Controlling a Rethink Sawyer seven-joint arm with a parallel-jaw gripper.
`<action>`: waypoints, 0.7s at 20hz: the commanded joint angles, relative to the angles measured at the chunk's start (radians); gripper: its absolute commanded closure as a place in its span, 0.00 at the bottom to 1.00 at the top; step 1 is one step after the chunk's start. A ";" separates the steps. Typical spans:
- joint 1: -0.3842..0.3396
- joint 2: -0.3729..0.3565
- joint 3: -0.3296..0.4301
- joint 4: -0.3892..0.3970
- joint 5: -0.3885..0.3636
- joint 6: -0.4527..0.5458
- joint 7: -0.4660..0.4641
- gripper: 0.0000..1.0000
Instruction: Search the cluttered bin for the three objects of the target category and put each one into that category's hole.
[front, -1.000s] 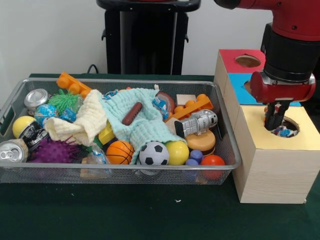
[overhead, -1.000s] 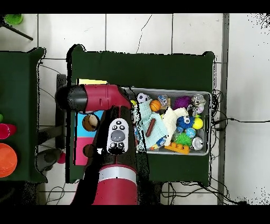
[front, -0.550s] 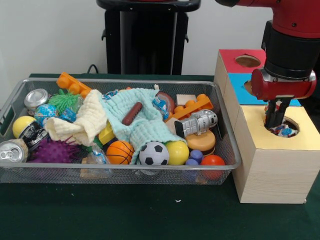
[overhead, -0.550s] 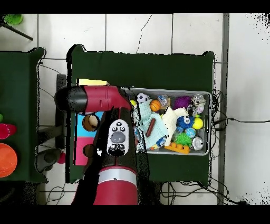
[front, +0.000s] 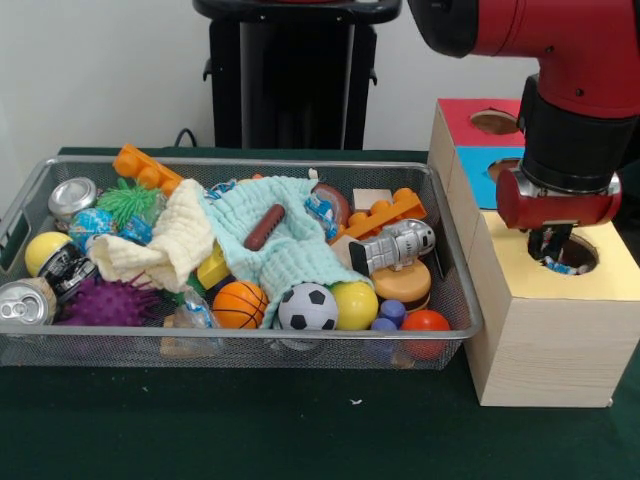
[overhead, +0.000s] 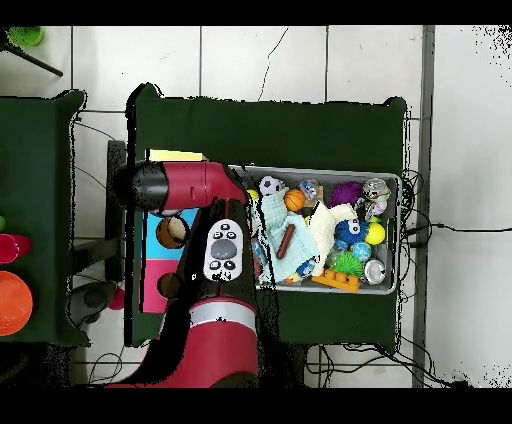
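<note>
Hand (front: 549, 246) sits right over the yellow box's hole (front: 566, 255), tips at its rim, something small and colourful just below. Can't tell if it's gripping. Bin (front: 452, 290) edge is just beside.

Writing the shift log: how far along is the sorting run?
Done: one small multicoloured item lies in the yellow hole of the wooden box; what it is can't be told.
In hand: the hand hangs over that hole; whether it grips anything isn't clear.
Left: the wire bin is full of toys, and any earlier drops can't be seen.
</note>
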 joint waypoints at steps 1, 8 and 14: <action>-0.004 0.144 0.038 0.001 -0.015 -0.019 0.160 1.00; 0.006 0.256 0.020 -0.072 -0.030 -0.137 0.180 1.00; 0.017 0.297 0.006 -0.098 -0.033 -0.192 0.185 1.00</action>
